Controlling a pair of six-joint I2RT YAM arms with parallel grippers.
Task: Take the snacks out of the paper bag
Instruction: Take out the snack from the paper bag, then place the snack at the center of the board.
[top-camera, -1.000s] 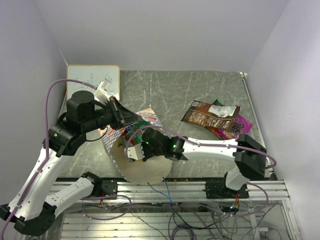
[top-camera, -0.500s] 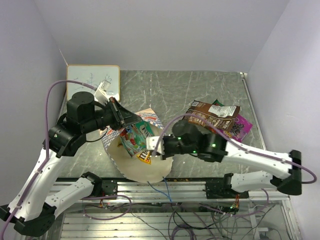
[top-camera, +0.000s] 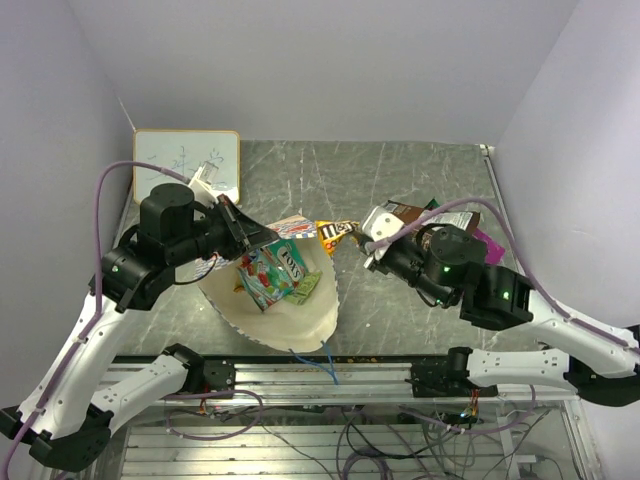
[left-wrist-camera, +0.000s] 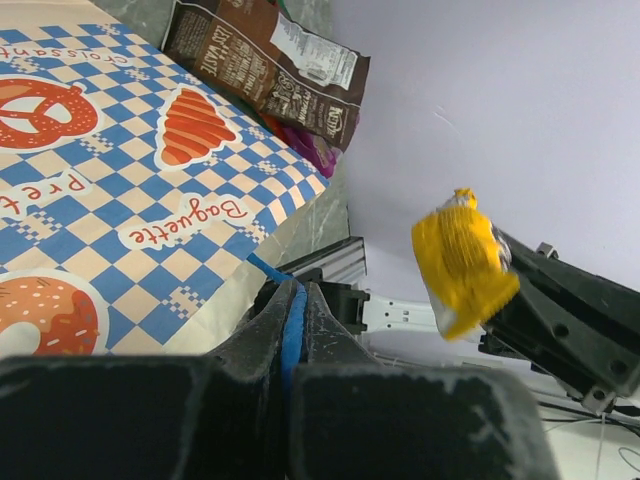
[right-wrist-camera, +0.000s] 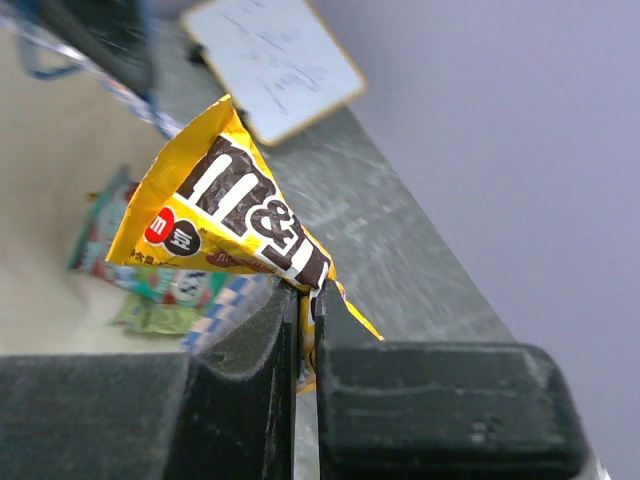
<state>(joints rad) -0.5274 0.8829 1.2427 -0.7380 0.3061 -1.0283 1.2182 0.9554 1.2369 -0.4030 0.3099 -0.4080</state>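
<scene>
Top external view: two arms reach over the grey worktop (top-camera: 400, 170). The paper bag (top-camera: 300, 325) sits at the near left, its cream interior open to the camera.
Left claw (top-camera: 262, 236): clenched at the bag's far rim. The left wrist view shows its fingers pinched together on the blue cord handle (left-wrist-camera: 290, 330), just beside the blue-and-white checkered band.
Right claw (top-camera: 357, 238): grasping a yellow candy packet (top-camera: 333, 233) by one edge. The packet is outside the bag, just beyond its far-right rim, between the bag and the brown bag (left-wrist-camera: 265, 60).
Bag contents: a colourful packet (top-camera: 272, 275) and a small green packet (top-camera: 308, 287) lie inside.
Snacks on the worktop: the brown bag, with its white label, overlaps a purple packet (top-camera: 490, 242) at the right. Both are partly hidden by the right arm.
Background: a small whiteboard (top-camera: 190, 160) is at the far-left corner.
</scene>
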